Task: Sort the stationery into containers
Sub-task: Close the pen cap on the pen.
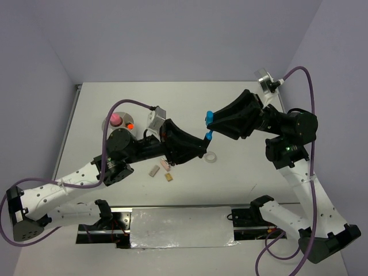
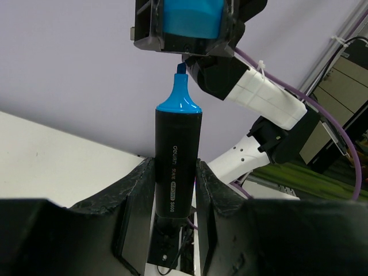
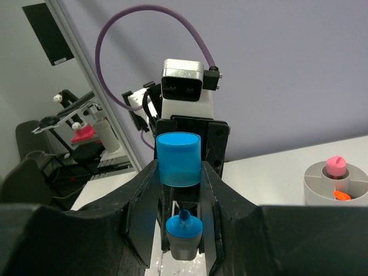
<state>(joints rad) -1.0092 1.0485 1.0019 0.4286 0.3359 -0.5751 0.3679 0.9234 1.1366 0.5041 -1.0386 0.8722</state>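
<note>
The blue marker (image 2: 175, 167) is held off the bench (image 1: 172, 100), over its middle. Its black barrel is clenched between your left jaws and its bare blue tip points at the cap. The blue cap (image 3: 179, 158) is pinched by your right jaws, with its open end turned toward the tip. From the top view and the right wrist view, cap and tip sit close together in line, with a small gap between them. The left wrist view does not show whether they meet.

Your left arm (image 1: 138, 149) runs from its base at the near left corner, bends at a raised elbow beside the bowl, and stretches its forearm right toward the centre. Your right arm (image 1: 287, 129) climbs from the near right corner, folds at the elbow, and reaches left. The two wrists face each other nose to nose.

The white bowl (image 1: 108, 123) sits on the bench behind the left elbow. It holds the pink tube (image 1: 115, 119) and an orange-topped piece (image 1: 130, 125), which the right wrist view shows side by side. The clear ring (image 1: 211, 157) lies on the bench, just below the marker in the top view. A loose cluster of small blocks (image 1: 153, 171) rests under the left forearm, near the ring but apart from it.
</note>
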